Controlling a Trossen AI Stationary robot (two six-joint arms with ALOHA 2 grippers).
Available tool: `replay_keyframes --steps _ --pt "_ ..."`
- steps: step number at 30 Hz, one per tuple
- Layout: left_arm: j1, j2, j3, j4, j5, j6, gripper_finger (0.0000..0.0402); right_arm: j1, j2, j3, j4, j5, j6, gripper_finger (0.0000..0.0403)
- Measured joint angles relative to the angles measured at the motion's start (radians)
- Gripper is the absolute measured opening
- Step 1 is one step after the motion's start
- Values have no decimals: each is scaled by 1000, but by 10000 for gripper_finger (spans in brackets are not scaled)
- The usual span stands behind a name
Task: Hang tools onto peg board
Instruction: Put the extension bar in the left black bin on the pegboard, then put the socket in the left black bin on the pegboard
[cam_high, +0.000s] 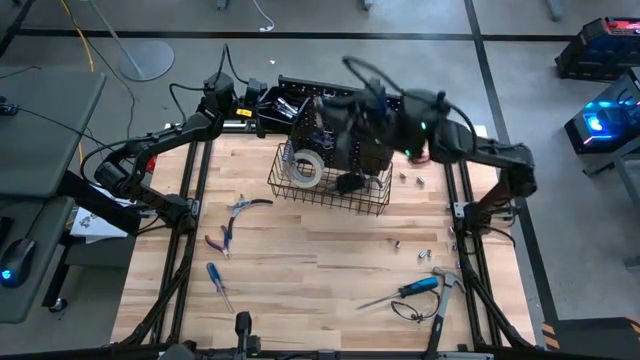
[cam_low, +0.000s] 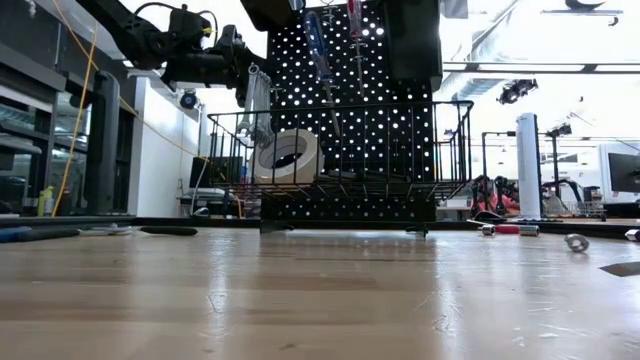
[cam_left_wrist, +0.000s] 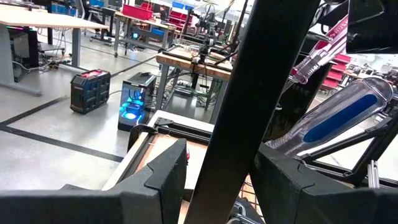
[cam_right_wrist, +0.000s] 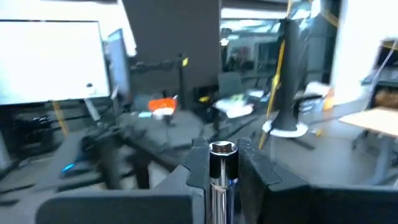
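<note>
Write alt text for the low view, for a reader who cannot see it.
An upright black peg board stands at the far side of a pale wooden table, with a black wire basket in front holding a white tape roll. Blue-handled and red-handled screwdrivers hang on the board above.

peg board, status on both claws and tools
Left claw straddles peg board edge, grips nothing. Right claw shut on silver socket tool. Tape roll in wire basket. Pliers, hammer still on table.

Both arms reaching over the peg board (cam_high: 330, 125): left gripper (cam_left_wrist: 214, 180) straddling its edge, half-spread; right gripper (cam_right_wrist: 222, 168) above it, pinching a silver socket (cam_right_wrist: 222, 180).
</note>
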Motion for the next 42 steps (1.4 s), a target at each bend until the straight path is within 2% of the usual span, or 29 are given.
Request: replay_keyframes --steps 7,14,16,22,24,27,30,34,38,42 --pt "0 0 0 0 -1 0 157 -142 147 94 133 -125 22 34" --pt "0 0 0 0 -1 0 157 -175 225 116 206 -176 87 39" --pt "0 0 0 0 -1 0 157 -175 225 117 205 -174 113 71" --pt "0 0 0 0 -3 0 157 -169 225 118 201 -145 155 201" --pt "0 0 0 0 -3 0 157 -169 225 118 198 -147 176 227" --pt "0 0 0 0 -3 0 157 -167 208 118 185 -175 162 242" --pt "0 0 0 0 -3 0 157 -153 148 118 100 -176 136 245" --pt "-1 0 0 0 -6 0 157 -97 31 120 -134 -174 188 246" --pt "-1 0 0 0 -8 0 157 28 -35 120 -459 -113 363 247" --pt "-1 0 0 0 -11 0 157 193 -17 115 -864 -76 655 248"
